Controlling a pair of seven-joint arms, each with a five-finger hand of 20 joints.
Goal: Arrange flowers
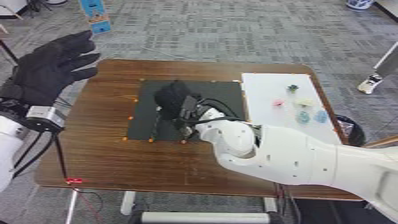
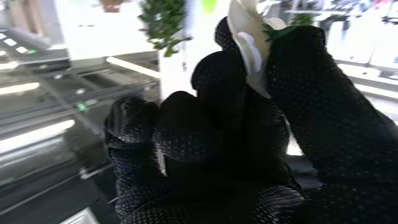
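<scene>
White flower [image 2: 251, 55] ran along fingers of R hand [image 1: 174, 94], thumb-pinched, over mat [image 1: 229, 92] nr its far L corner; L hand [image 1: 49, 67] was farther, fingers loose.

Table [image 1: 89, 150]: brown wood. Mat [image 1: 206, 90]: matt. Right hand [image 1: 175, 96]: dimpled cloth. Right arm [image 1: 293, 159]: smooth plastic.

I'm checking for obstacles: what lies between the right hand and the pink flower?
In the head view, black cables by the right hand, then a strip of black mat and bare white sheet before the pink flower.
</scene>
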